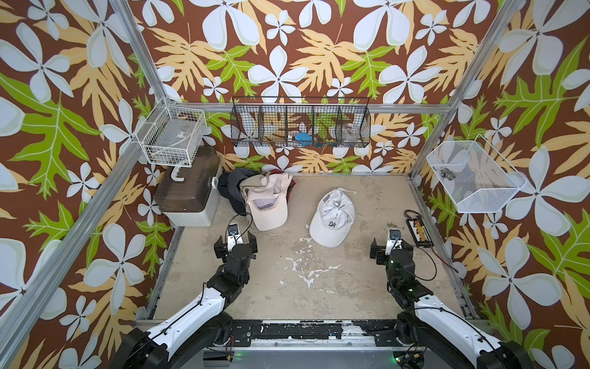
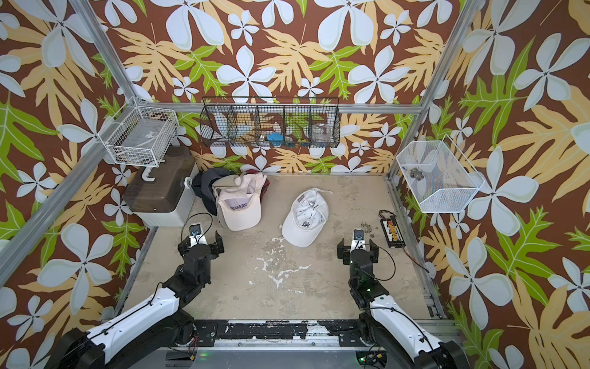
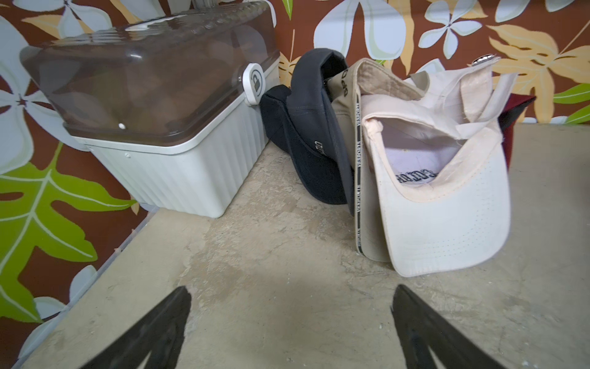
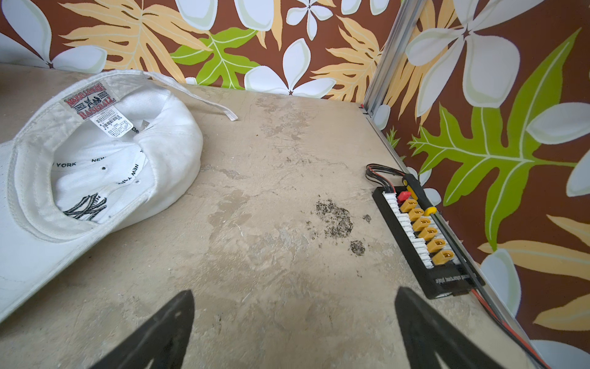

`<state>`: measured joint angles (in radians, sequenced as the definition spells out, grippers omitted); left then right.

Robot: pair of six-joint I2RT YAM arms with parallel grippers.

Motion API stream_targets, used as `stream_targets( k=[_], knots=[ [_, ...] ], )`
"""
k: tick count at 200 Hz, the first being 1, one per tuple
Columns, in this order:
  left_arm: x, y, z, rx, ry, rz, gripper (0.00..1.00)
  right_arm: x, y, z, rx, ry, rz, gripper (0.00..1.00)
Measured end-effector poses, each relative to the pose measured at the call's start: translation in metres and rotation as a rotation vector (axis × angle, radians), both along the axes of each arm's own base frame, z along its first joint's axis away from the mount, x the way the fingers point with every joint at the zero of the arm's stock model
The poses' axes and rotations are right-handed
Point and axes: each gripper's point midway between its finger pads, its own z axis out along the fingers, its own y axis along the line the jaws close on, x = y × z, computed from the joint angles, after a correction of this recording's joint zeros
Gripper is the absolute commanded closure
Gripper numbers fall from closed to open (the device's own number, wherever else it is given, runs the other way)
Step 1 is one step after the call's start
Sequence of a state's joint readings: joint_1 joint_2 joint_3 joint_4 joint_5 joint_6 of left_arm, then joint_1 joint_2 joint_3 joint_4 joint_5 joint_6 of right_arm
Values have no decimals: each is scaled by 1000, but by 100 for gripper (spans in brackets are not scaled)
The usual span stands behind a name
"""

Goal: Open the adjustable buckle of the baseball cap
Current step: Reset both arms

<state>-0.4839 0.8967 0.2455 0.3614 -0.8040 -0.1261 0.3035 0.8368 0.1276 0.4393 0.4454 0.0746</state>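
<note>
A white baseball cap (image 1: 332, 220) lies upside down mid-table in both top views, brim toward the arms. A small metal buckle (image 1: 335, 202) shows at its back band. Its thin strap (image 4: 220, 110) trails loose onto the table behind it. In the right wrist view the cap (image 4: 95, 153) shows its inner label and black logo. My left gripper (image 1: 236, 242) hovers open near the table's left side, over bare table (image 3: 291, 287). On the cap's right, short of it, my right gripper (image 1: 391, 247) is open with nothing between its fingers (image 4: 295, 289).
A pile of caps, cream (image 1: 269, 207) on top and navy (image 3: 306, 127) behind, sits back left beside a brown-lidded storage box (image 1: 188, 191). A black connector board (image 1: 421, 231) with wires lies along the right edge. Wire baskets (image 1: 300, 123) hang on the walls.
</note>
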Motion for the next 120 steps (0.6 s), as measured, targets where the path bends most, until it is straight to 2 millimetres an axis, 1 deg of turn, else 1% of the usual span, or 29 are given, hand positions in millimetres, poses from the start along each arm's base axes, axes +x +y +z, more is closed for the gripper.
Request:
stream_targets(
  k=[19, 65, 120],
  knots=[
    [-3, 3, -10, 49, 24, 14, 0, -1, 1, -7, -5, 17, 3, 0],
    [-11, 9, -37, 117, 78, 24, 0, 1, 3, -7, -7, 16, 6, 0],
    [-4, 1, -36, 128, 62, -10, 0, 5, 3, -8, -15, 30, 0, 0]
  ],
)
